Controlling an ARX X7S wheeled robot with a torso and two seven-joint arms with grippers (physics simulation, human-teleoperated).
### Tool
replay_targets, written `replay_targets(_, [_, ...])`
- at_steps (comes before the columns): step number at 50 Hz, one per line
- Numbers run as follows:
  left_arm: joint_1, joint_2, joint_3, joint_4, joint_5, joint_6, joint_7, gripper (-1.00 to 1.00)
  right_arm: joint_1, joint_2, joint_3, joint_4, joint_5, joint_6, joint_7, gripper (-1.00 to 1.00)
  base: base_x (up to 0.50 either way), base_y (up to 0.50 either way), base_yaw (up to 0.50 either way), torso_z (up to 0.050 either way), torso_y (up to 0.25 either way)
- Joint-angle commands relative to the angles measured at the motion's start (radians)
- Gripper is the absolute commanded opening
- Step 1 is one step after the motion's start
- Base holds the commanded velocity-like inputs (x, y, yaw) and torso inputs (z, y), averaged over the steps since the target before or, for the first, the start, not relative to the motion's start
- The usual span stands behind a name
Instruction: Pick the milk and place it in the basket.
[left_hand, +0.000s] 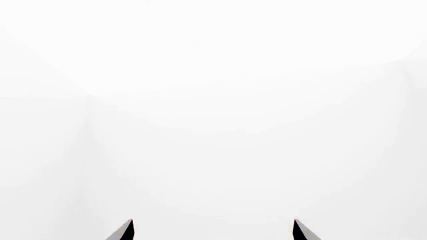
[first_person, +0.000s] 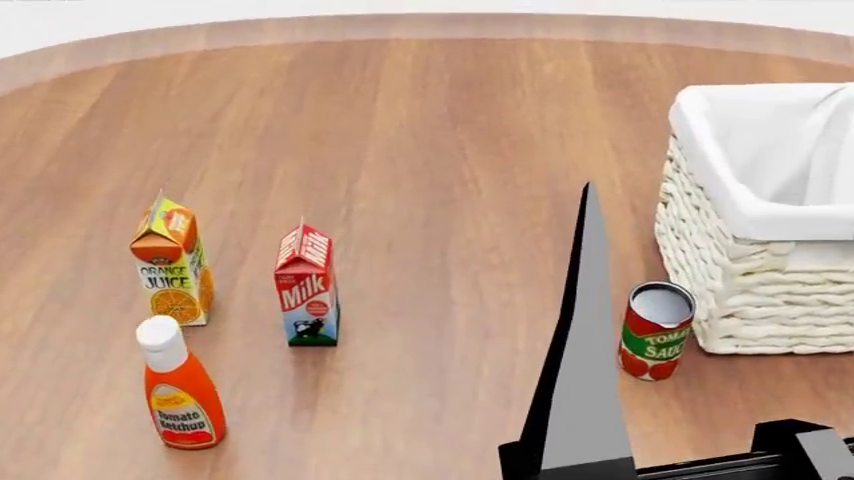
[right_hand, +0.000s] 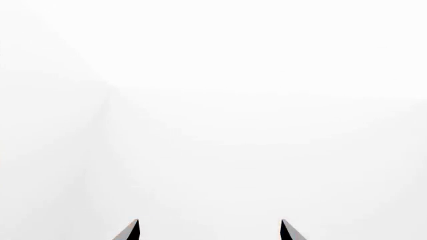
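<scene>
Nothing of the job looks done yet. The milk (first_person: 307, 286) stands upright on the wooden worktop (first_person: 427, 150) at the lower left of the head view, untouched, with nothing gripping it. Just to its left stands the juice (first_person: 171, 260), and below that, near the bottom left corner, the ketchup (first_person: 180, 384); all three are apart from one another, so the milk has open space on its right side and behind it. The basket (first_person: 727, 280) sits at the right edge of the frame, well apart from the milk, its white lining showing and, as far as I can see into it, no carton inside. A tomato can (first_person: 655, 330) stands just beside the basket's lower left corner, between milk and basket. A dark pointed part of the robot rises from the bottom of the head view, right of centre, but I cannot tell which arm it belongs to. In the left wrist view the left hand (left_hand: 213, 231) shows only two dark fingertips set wide apart against blank white, holding nothing; the right hand (right_hand: 210, 231) looks the same in its own view, spread and empty. So, to my eye, everything is still ahead: reaching the milk, closing on it, lifting, carrying it across past the can, and letting it down into the basket.
</scene>
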Motion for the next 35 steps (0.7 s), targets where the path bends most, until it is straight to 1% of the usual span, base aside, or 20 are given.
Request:
replay_targets(1, [-0.007, 0.016, -0.021, -0.048, 0.037, 0.046, -0.003, 1.00, -0.011, -0.015, 0.001, 0.034, -0.046, -0.045, -0.033, 1.00, 0.50, -0.03, 0.00, 0.000, 0.000])
replay_targets(35, [-0.013, 0.006, -0.010, -0.053, 0.032, 0.055, -0.012, 1.00, -0.009, 0.000, -0.028, 0.048, -0.050, -0.069, -0.027, 1.00, 0.50, 0.00, 0.00, 0.000, 0.001])
